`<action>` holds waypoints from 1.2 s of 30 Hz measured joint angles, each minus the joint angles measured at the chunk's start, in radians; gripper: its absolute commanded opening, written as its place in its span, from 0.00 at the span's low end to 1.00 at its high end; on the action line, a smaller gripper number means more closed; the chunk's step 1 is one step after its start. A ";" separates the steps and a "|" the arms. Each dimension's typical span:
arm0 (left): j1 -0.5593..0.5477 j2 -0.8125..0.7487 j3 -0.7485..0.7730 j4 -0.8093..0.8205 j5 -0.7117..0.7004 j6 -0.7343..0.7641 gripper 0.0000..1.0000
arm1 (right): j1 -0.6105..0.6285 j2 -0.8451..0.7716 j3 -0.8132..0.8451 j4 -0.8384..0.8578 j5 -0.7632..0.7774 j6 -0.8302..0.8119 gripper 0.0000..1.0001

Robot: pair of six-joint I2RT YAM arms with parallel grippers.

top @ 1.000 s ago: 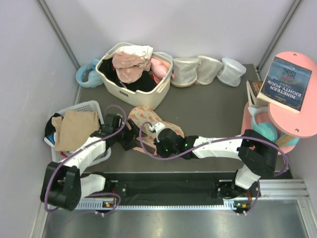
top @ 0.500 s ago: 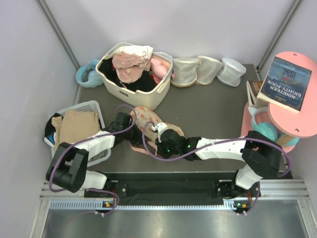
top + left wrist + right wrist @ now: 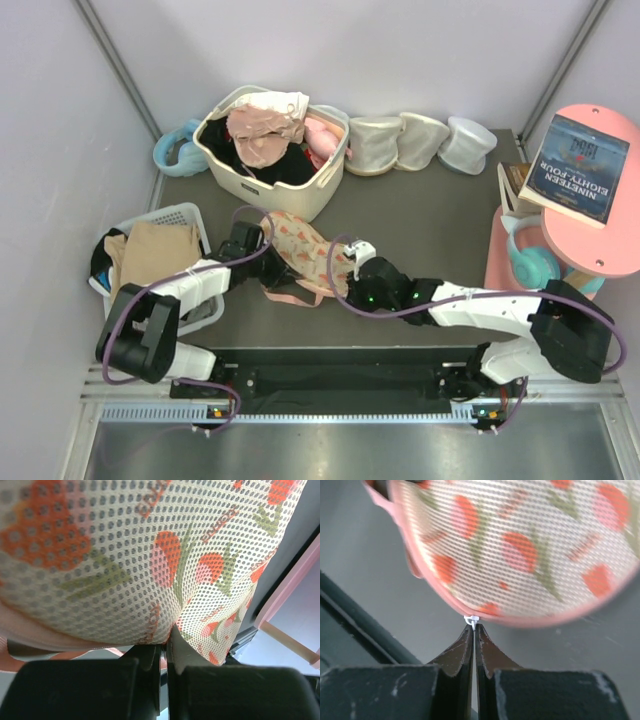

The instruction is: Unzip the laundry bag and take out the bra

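The laundry bag, peach-pink mesh with an orange-red print, lies on the dark table between my two arms. My left gripper is shut on the mesh at the bag's left edge. In the left wrist view a fold of the bag is pinched between the closed jaws of that gripper. My right gripper sits at the bag's right edge. In the right wrist view this gripper is shut on the small white zipper pull under the pink rim of the bag. The bra is hidden.
A beige basket of pink and black clothes stands behind the bag, with three cream cups to its right. A white basket with tan cloth sits at the left. A pink side table holds a book at the right.
My left gripper moved onto the bag's left edge and shut on the mesh. My right gripper drew to the right with the zipper pull.
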 measured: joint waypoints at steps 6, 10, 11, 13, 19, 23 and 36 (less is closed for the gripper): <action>0.008 0.023 0.023 -0.001 0.007 0.038 0.00 | -0.080 -0.031 -0.047 -0.029 0.010 -0.015 0.00; 0.008 0.045 0.042 -0.005 0.020 0.073 0.00 | -0.095 -0.031 -0.047 -0.039 0.015 -0.040 0.00; 0.008 0.055 0.051 -0.006 0.026 0.088 0.00 | -0.095 -0.031 -0.046 -0.045 0.014 -0.047 0.00; 0.002 0.082 0.084 -0.024 0.034 0.122 0.00 | -0.094 -0.031 -0.042 -0.053 0.015 -0.061 0.00; -0.072 0.185 0.198 -0.046 0.058 0.202 0.00 | -0.061 -0.031 -0.006 -0.103 0.012 -0.087 0.00; -0.127 0.272 0.278 -0.050 0.090 0.235 0.00 | 0.011 -0.031 0.018 -0.129 0.004 -0.088 0.00; -0.181 0.400 0.492 -0.186 0.067 0.304 0.72 | 0.113 0.137 0.141 -0.079 -0.041 -0.044 0.00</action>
